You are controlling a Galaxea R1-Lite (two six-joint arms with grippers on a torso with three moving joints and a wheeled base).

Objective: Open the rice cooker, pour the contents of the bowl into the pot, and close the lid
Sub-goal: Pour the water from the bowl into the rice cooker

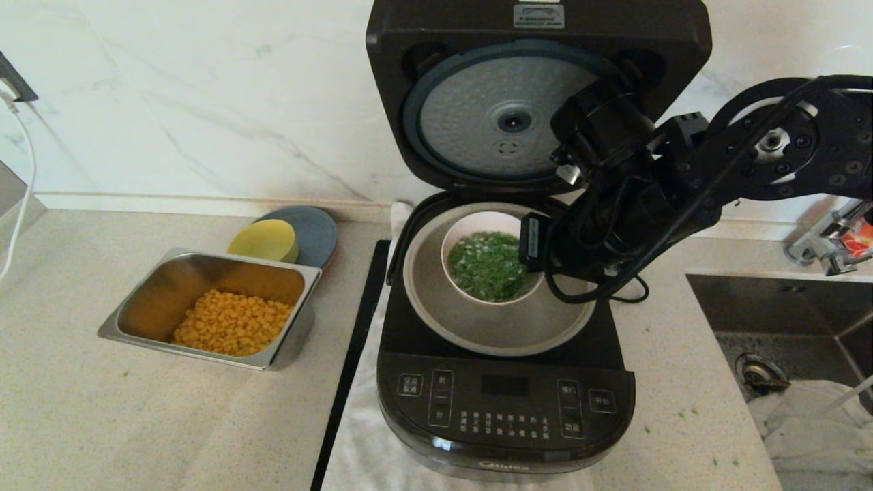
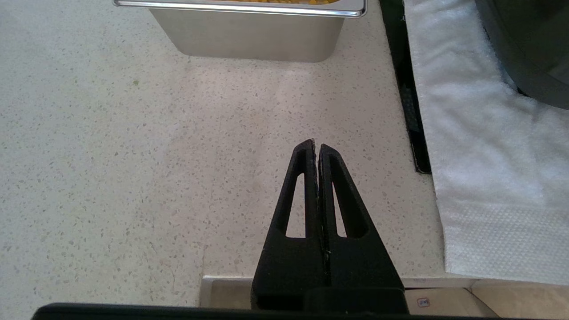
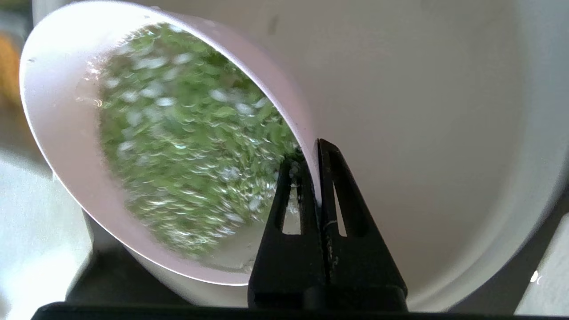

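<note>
The black rice cooker [image 1: 505, 402] stands open, its lid [image 1: 491, 116] raised with the dimpled silver disc facing me. Over the grey-beige pot [image 1: 498, 327] hangs the small white bowl [image 1: 477, 225], holding chopped green herb bits in liquid [image 1: 491, 266]. My right gripper [image 3: 313, 151] is shut on the bowl [image 3: 58, 133] rim, one finger inside among the herbs [image 3: 178, 133], the other outside against the wall. In the head view its fingertips are hidden behind the wrist. My left gripper [image 2: 316, 144] is shut and empty above the counter, left of the cooker.
A steel tray [image 1: 136, 307] of yellow corn sits left of the cooker, with a yellow dish [image 1: 262, 240] and a grey-blue plate [image 1: 314, 232] behind it. A white towel [image 2: 480, 155] lies under the cooker. A sink [image 1: 784, 320] and tap [image 1: 818, 245] are at the right.
</note>
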